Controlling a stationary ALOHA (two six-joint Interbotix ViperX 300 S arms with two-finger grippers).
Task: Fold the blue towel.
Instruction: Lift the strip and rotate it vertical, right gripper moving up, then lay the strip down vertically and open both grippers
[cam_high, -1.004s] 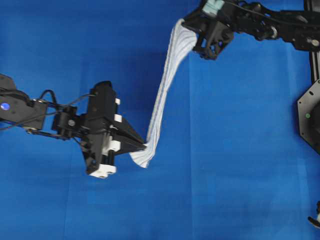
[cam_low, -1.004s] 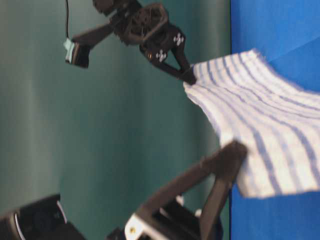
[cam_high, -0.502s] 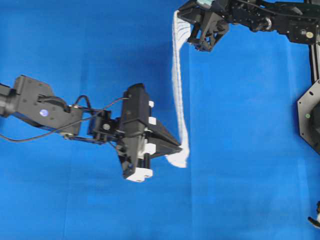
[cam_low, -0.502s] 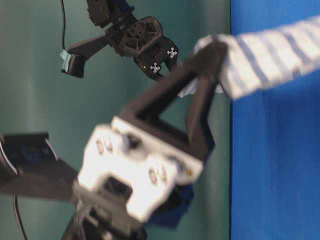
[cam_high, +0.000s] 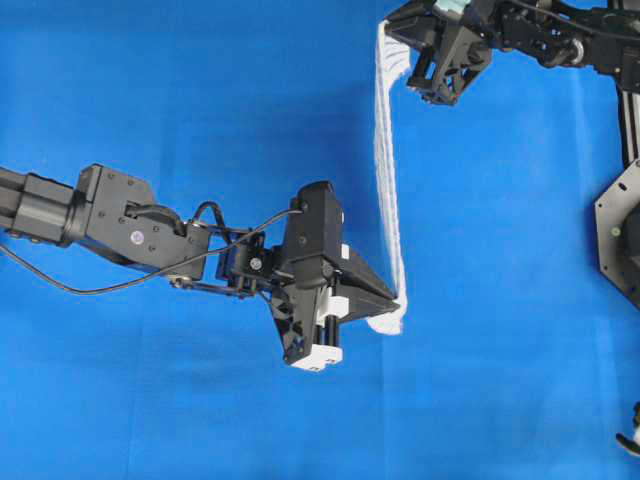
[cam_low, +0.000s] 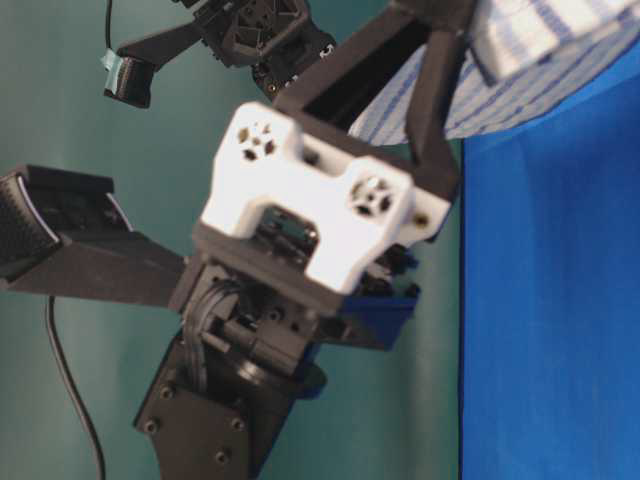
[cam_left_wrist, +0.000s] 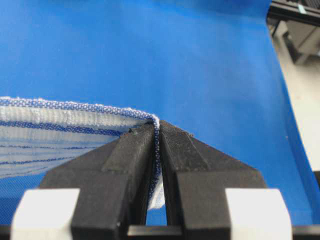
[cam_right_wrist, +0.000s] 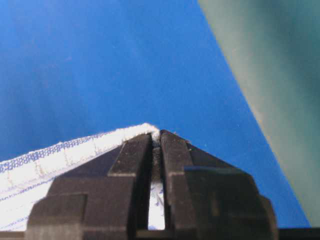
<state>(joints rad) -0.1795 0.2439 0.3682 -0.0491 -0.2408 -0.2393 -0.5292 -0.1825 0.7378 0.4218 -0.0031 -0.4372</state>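
The blue towel (cam_high: 386, 170), white with thin blue stripes, hangs stretched in the air as a narrow band between both grippers. My left gripper (cam_high: 398, 300) is shut on its lower corner, the hem (cam_left_wrist: 156, 131) pinched between the black fingers. At the top of the overhead view my right gripper (cam_high: 405, 38) is shut on the other corner (cam_right_wrist: 156, 134). From table level the striped towel (cam_low: 545, 55) shows at the top right, above the blurred left gripper body (cam_low: 320, 205). The towel's hanging part is seen edge-on from overhead.
The solid blue table covering (cam_high: 180, 90) lies under everything. A black mount (cam_high: 620, 235) sits at the right edge. A teal backdrop (cam_low: 100, 200) fills the left of the table-level view.
Both arms have carried the towel to the right. The left gripper moved far right and slightly down. The towel band has gone from slanted to nearly straight up and down in the overhead view.
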